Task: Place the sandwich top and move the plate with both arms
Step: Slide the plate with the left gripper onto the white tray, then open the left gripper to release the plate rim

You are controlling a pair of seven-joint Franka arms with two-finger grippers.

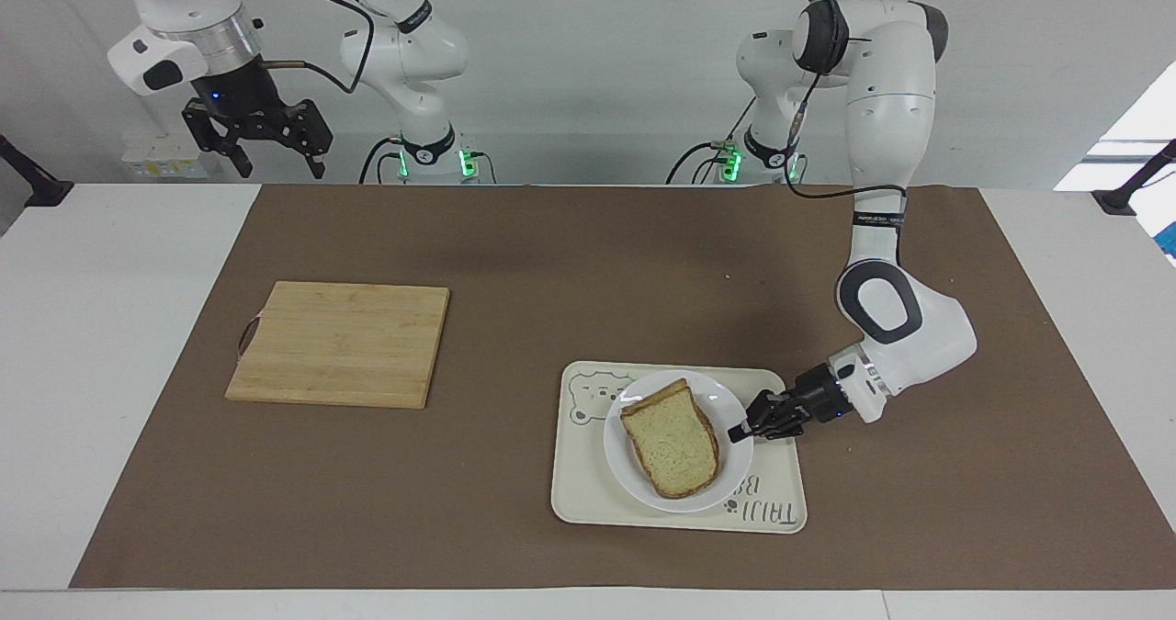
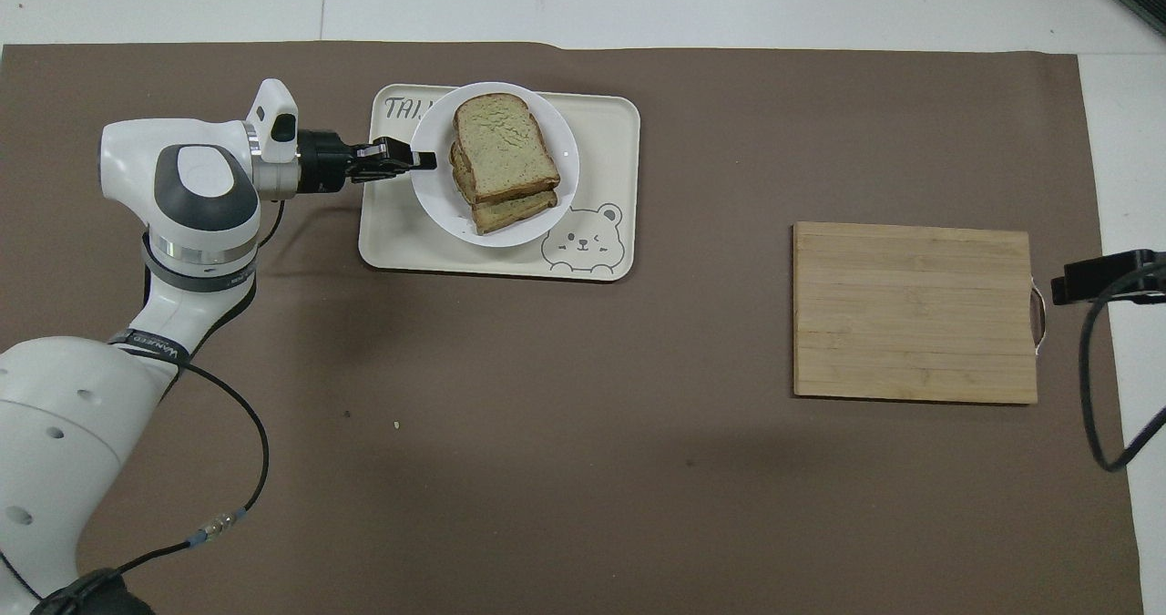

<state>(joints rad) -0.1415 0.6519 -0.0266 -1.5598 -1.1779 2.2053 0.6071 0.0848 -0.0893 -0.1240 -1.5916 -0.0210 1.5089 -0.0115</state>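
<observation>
The small white plate (image 1: 730,473) (image 2: 437,205) is over the cream bear tray (image 1: 588,501) (image 2: 601,141). Two bread slices are stacked on it. The upper one is the sandwich top (image 1: 671,450) (image 2: 504,146), plain, with a brown crust. My left gripper (image 1: 737,434) (image 2: 426,160) reaches in low from the left arm's end and is shut on the plate's rim. I cannot tell whether the plate rests on the tray or hangs just above it. My right gripper (image 1: 262,147) waits open, raised high beside the cutting board, at the right arm's end.
A bamboo cutting board (image 1: 340,343) (image 2: 914,312) lies flat on the brown mat (image 1: 551,262) toward the right arm's end. The right gripper's black tip (image 2: 1102,278) shows beside the board's handle in the overhead view.
</observation>
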